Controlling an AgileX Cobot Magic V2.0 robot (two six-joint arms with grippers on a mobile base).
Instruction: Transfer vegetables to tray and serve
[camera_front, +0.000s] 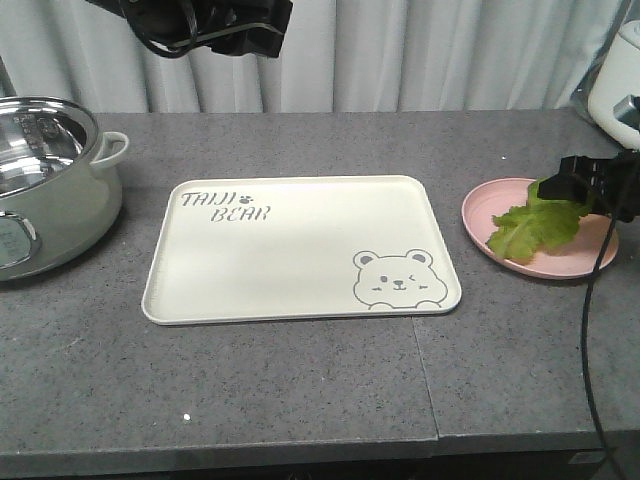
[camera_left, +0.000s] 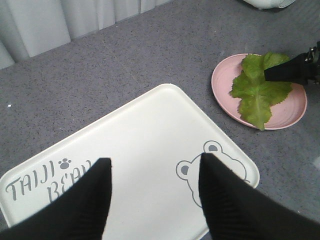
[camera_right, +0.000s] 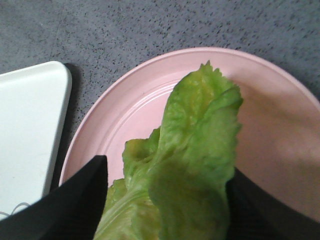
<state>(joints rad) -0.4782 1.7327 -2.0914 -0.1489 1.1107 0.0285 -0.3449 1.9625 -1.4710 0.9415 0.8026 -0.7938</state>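
The vegetables are one green lettuce leaf lying on a round pink plate at the right. My right gripper is down at the leaf's far end. Its black fingers stand wide apart on either side of the leaf, which fills the gap between them. The cream tray with the bear drawing lies in the middle of the counter, just left of the plate. My left gripper hovers open high above the tray, holding nothing.
A pale green pot with a steel inner bowl stands at the left. A white appliance sits at the back right. A black cable hangs down on the right. Curtains close off the back.
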